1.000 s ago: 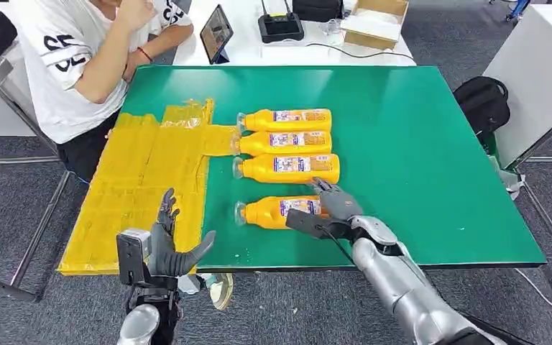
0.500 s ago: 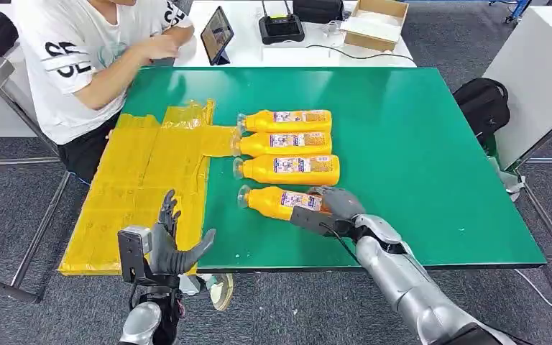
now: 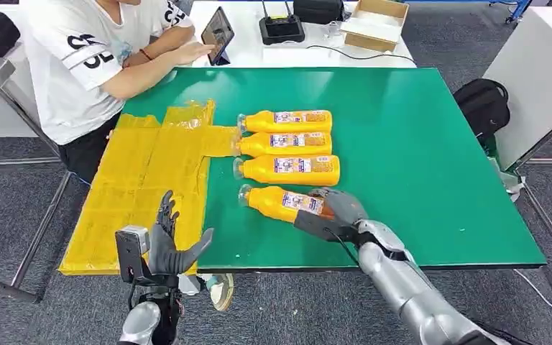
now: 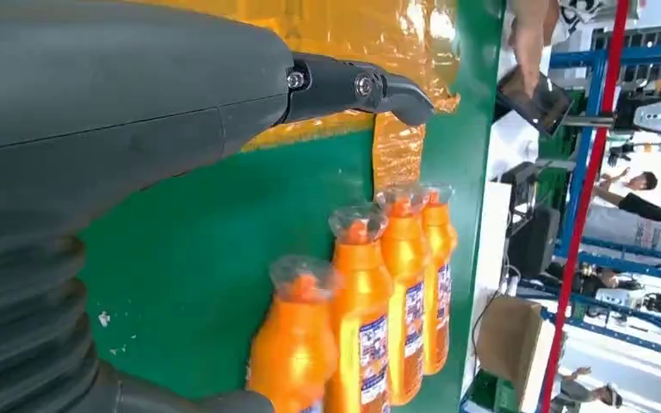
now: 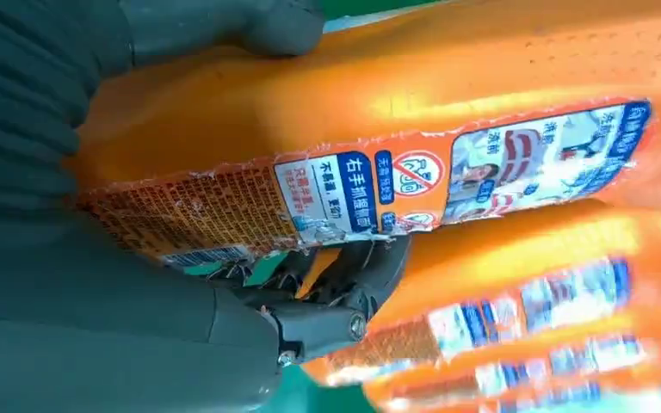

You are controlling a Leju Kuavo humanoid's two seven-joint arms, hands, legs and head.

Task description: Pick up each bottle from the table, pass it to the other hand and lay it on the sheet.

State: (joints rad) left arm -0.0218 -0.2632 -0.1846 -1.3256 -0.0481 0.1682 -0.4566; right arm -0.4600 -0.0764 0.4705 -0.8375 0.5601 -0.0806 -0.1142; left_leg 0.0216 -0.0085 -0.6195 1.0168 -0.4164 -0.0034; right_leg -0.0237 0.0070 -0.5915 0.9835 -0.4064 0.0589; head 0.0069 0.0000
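R hand (image 3: 334, 208): grips nearest orange bottle (image 3: 282, 202) at base end.
L hand (image 3: 169, 244): released, fingers spread.
Risk: cap end sags, may slip; could bump next bottle (image 3: 287, 169).

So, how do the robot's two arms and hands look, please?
Both arms are silver metal. The right hand has a dark grey shell and black fingers, with a thin black cable along its wrist. The left hand is dark grey too, with a silver-and-black box at its wrist.

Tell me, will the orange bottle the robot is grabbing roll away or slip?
Probably not now: the right hand grips the nearest orange bottle around its base end. Its body looks glossy, so it might slip. Lying on its side on the green table, it could roll if let go.
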